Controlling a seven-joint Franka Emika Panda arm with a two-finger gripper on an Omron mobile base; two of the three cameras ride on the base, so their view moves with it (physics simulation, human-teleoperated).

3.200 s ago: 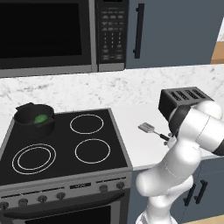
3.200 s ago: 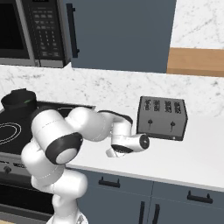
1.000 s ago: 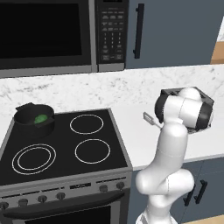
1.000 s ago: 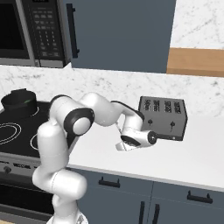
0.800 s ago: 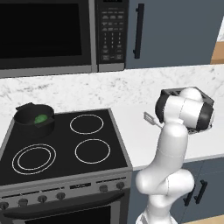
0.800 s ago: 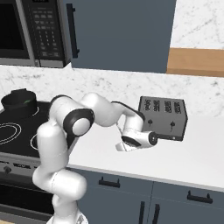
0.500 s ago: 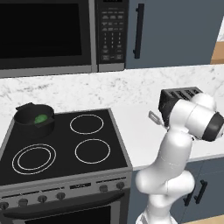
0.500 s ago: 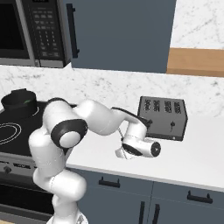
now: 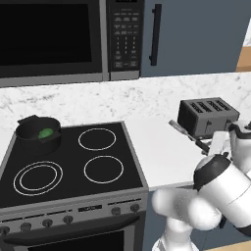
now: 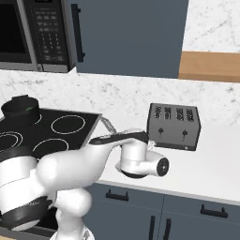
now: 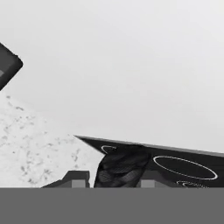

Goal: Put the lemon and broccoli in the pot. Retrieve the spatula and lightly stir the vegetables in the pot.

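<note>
From the left base view, the pot (image 9: 38,132) sits on the back-left burner of the stove (image 9: 73,162), with the broccoli (image 9: 46,133) inside it. The spatula (image 9: 188,136) shows beside the toaster (image 9: 208,116), above the white table (image 9: 162,152), its silver head toward the stove and its black handle running down to the arm.

From the right base view, the spatula's head (image 10: 108,125) points toward the stove, and its dark handle (image 10: 119,137) is hidden behind the robot's arm, just left of the toaster. The pot stands at the far left.

In the hand view, the claw (image 11: 111,181) is narrowed on the dark handle, which fills the gap between its fingertips (image 11: 76,179).
</note>
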